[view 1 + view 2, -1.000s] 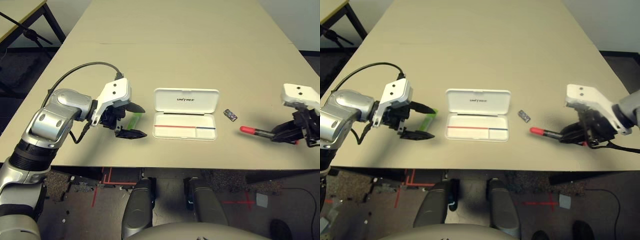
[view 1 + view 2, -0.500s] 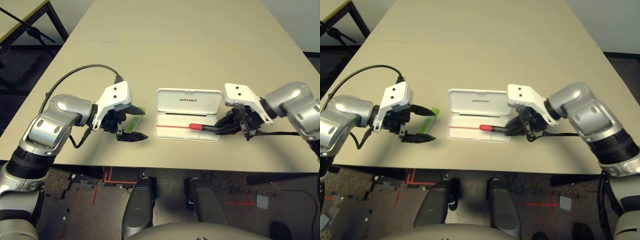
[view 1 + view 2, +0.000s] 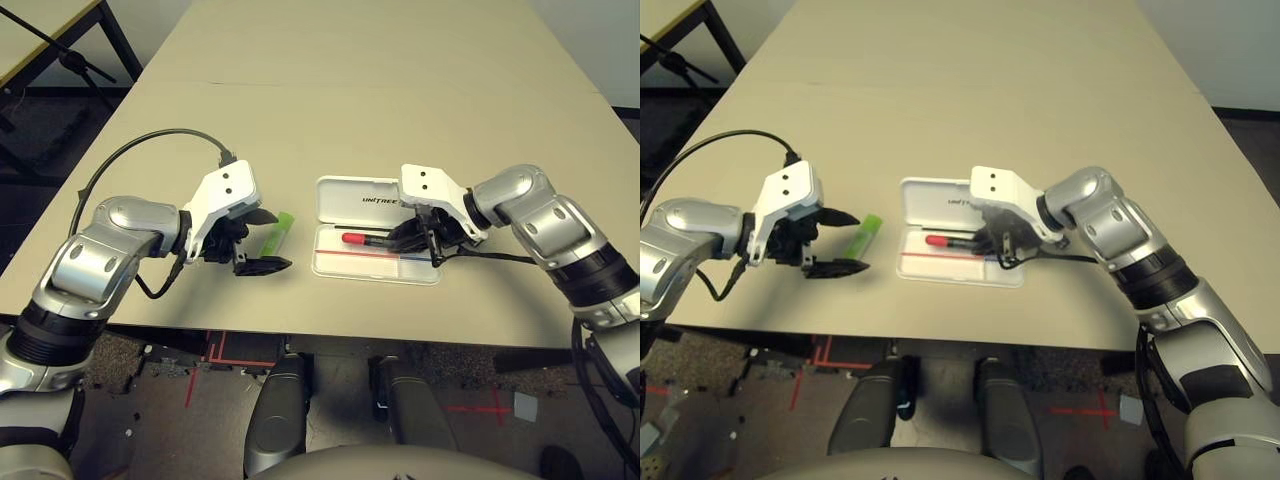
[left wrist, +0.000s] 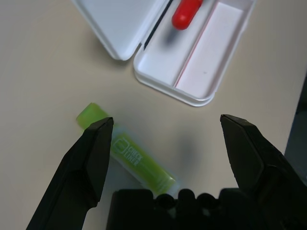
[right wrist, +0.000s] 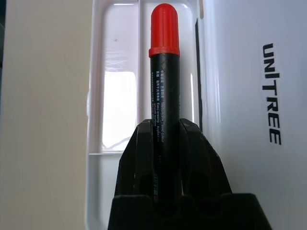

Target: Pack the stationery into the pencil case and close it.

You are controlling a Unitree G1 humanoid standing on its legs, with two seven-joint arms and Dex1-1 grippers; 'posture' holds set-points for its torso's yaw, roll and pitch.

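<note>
The right gripper [image 5: 163, 139], clamped on the red-capped black marker [image 3: 366, 238], has swung it over the open white plastic pencil case [image 3: 330, 262], while the left gripper [image 4: 168, 139] gapes above the flat green highlighter [image 4: 127, 153].

highlighter [image 3: 277, 237] left of pencil case [image 3: 377, 243], marker [image 3: 362, 238] over its tray

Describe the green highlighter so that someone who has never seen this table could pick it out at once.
On the beige table, find the open white pencil case near the front edge. The highlighter lies flat on the bare tabletop to the case's left, beside the left gripper with its open jaws. It is the one light-green thing: a short flat stick, unlike the red-capped black marker held over the case.
</note>
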